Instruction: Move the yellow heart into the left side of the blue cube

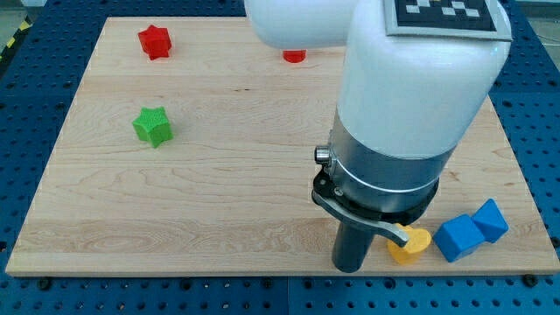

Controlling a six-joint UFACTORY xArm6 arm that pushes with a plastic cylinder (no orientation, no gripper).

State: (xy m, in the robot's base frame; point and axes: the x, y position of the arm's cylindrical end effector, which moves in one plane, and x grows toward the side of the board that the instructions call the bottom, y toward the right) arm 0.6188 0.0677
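Observation:
The yellow heart (409,247) lies near the board's bottom right, partly hidden by my rod's bracket. Just to its right sits the blue cube (460,237), with a small gap between them. A second blue block (491,219) touches the cube's upper right. My tip (352,267) rests on the board just left of the yellow heart, close to it or touching; the rod hides the contact.
A red star block (155,41) sits at the top left and a green star block (153,126) below it. A red block (294,56) at the top centre is mostly hidden by the arm. The wooden board (219,192) ends close below the tip.

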